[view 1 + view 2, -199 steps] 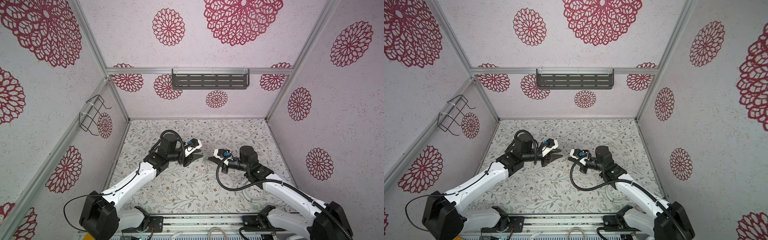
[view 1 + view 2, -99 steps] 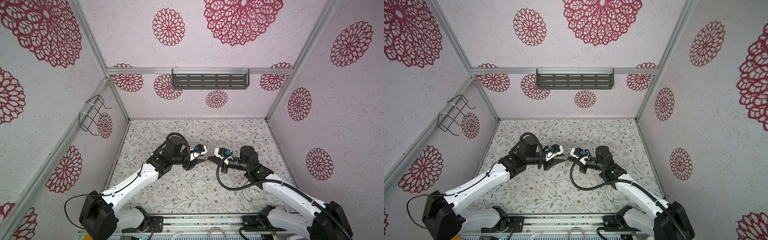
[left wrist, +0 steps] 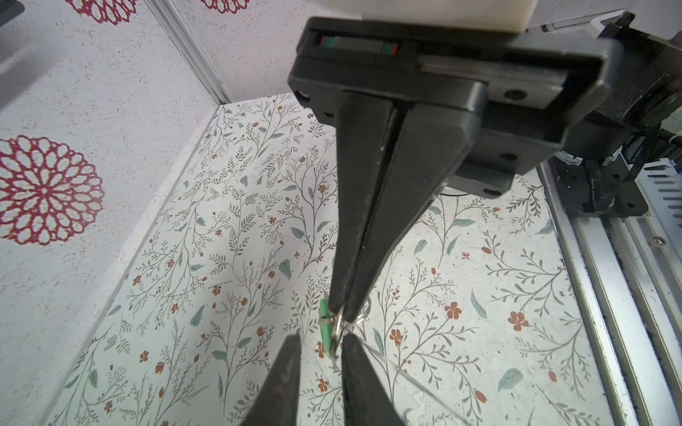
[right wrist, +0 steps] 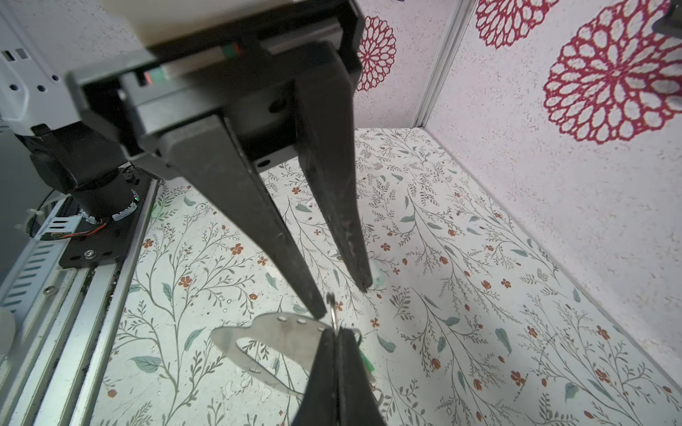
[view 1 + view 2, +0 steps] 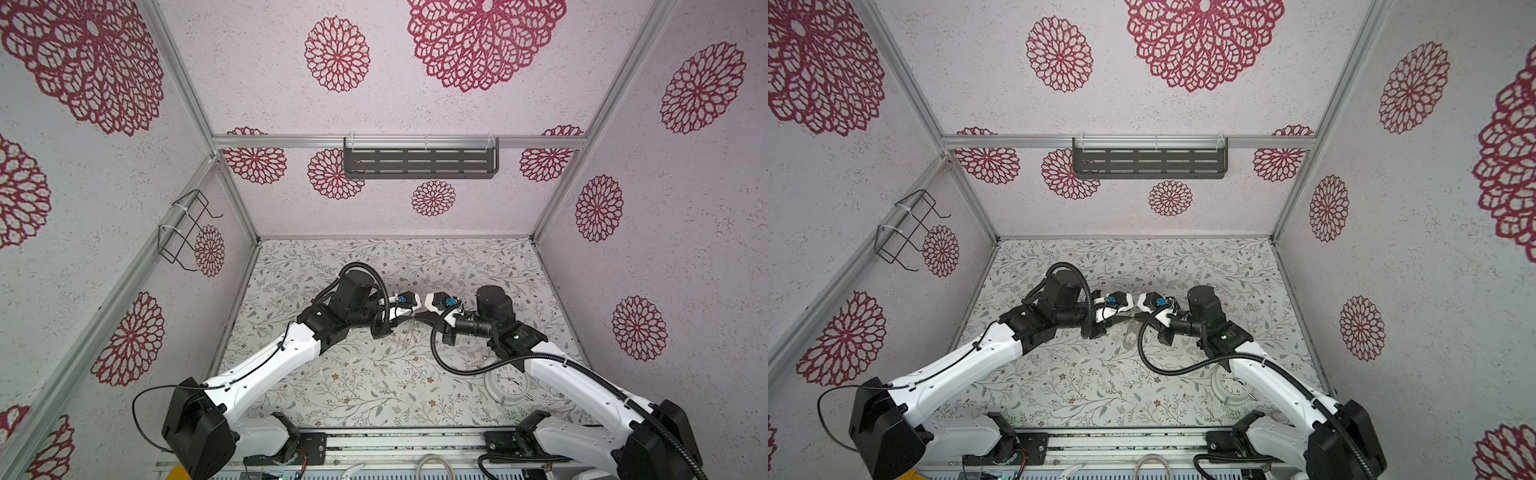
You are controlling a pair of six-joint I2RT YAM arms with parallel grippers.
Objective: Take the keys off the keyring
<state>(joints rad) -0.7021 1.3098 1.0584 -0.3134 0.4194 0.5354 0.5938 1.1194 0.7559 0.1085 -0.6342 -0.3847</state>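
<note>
The keyring (image 4: 273,332), a flat dull-metal loop with an oval opening, hangs above the floral floor. My right gripper (image 4: 336,332) is shut on its end, where a thin wire ring (image 4: 333,308) stands up. A key's green tag (image 3: 324,324) hangs by that ring; its blade is hidden. My left gripper (image 3: 321,336) meets the right gripper (image 3: 345,313) tip to tip. Its jaws stand a little apart around the green tag and wire ring, with a gap on one side. In both top views the left gripper (image 5: 409,322) and the right gripper (image 5: 417,319) meet mid-floor.
A round white alarm clock (image 5: 507,382) lies on the floor under the right arm's forearm, near the front rail. A dark slotted shelf (image 5: 419,163) hangs on the back wall and a wire rack (image 5: 187,228) on the left wall.
My left gripper has moved right until its tips meet the right gripper's, and its jaws have narrowed around the green tag. The right arm has held still.
</note>
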